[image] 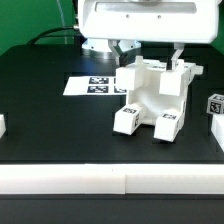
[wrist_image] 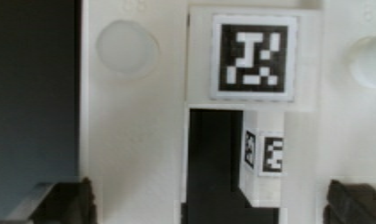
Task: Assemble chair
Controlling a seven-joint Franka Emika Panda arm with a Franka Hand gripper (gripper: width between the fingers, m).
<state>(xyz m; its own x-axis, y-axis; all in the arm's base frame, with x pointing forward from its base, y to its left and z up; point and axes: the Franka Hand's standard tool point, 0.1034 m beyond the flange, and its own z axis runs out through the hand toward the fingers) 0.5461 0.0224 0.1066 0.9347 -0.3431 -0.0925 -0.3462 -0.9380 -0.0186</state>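
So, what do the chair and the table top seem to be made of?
The chair looks like white plastic, smooth, faintly glossy: uniform blocky parts with soft highlights. The table top looks like a black matte sheet, perhaps fabric or rubber, as it reflects almost nothing; which one, I cannot tell.

**Light and picture check, both views**

Exterior view: bright, even light that looks to me to fall from above. The white chair [image: 150, 92] is near blown out on its upper faces, and I lose its seams in the glare. Only a short, soft shadow lies under it on the black table [image: 40, 130]. The picture is coarse, with blocky edges.

Wrist view: very close and soft all over. The tag [wrist_image: 256, 55] has fuzzy borders, the white plastic looks hazy and flat, and dark areas are murky
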